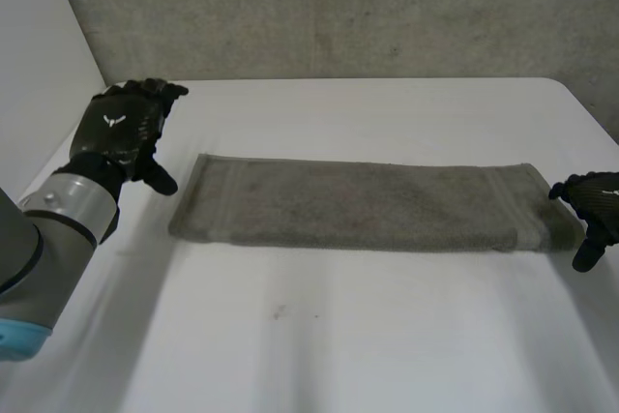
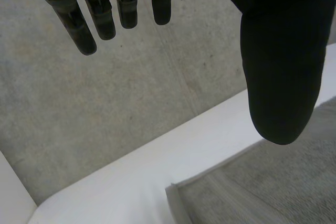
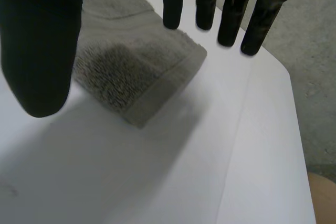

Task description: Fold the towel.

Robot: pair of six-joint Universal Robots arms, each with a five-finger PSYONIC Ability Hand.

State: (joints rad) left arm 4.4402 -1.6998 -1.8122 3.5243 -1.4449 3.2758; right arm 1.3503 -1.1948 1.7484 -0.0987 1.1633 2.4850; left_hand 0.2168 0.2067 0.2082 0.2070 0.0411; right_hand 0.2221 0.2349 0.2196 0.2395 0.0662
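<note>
Lying flat as a long, narrow band, the grey terry towel [image 1: 368, 205] stretches crosswise over the middle of the white desk [image 1: 338, 336], its edges straight and its short ends squared. From that narrow shape I judge it is already doubled along its length, so the fold left to make would carry one short end over to the other. That, I think, is why I have one hand stationed at each end of the towel instead of over its middle.

My left hand [image 1: 126, 128] hangs just beyond the towel's left end, apart from the cloth. Its fingers [image 2: 100, 14] are straight and spread away from the thumb, holding nothing, and the towel's far left corner [image 2: 210, 192] sits below that thumb.

My right hand [image 1: 592, 205] is at the towel's right end. Its fingers [image 3: 207, 3] are also straight, reaching over the hemmed right edge [image 3: 157, 93], with the thumb set wide to the near side and nothing pinched. Whether they touch the cloth I cannot tell. Both palms face down toward the towel.
</note>
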